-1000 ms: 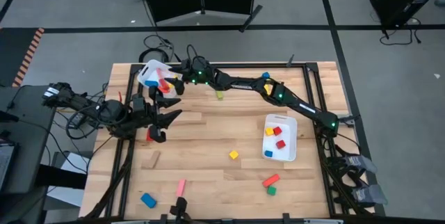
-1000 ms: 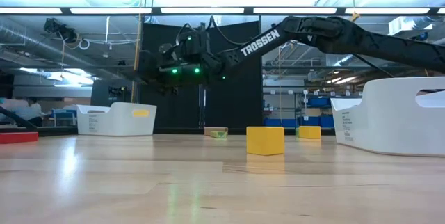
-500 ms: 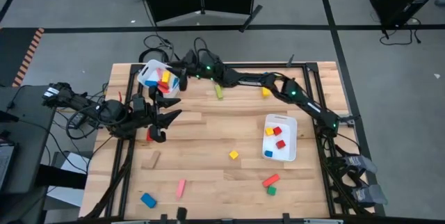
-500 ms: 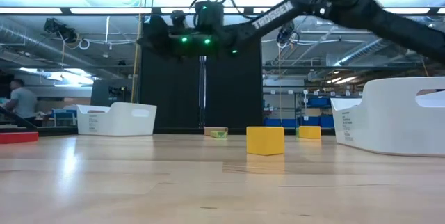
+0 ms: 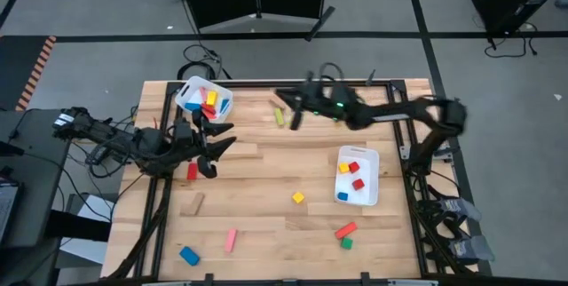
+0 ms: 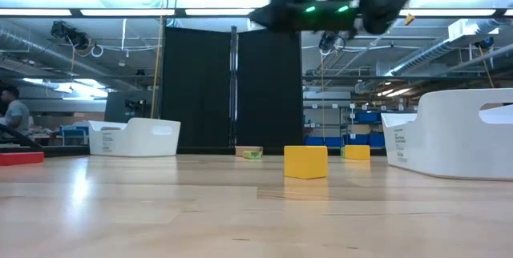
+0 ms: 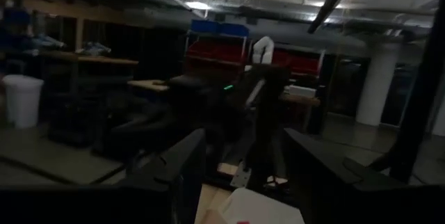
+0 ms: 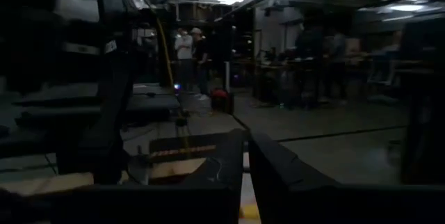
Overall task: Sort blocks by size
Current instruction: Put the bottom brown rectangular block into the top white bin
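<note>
Wooden blocks [image 5: 299, 197] lie scattered over the desk [image 5: 266, 179], with some already in the two white bins, one [image 5: 203, 98] at a far corner and one [image 5: 357, 176] on the right. Being small, rigid and probably light, with smooth painted faces, each is best pinched across two flat parallel sides; bars such as the pink one [image 5: 231, 240] are best taken across the short width near mid-length. The left hand [image 5: 216, 146] hangs fingers apart high above the desk. The right hand [image 5: 293, 108], raised above the desk near its far edge, appears empty, fingers almost together.

two white bins [image 5: 358, 176], many blocks [image 5: 299, 197]
</note>
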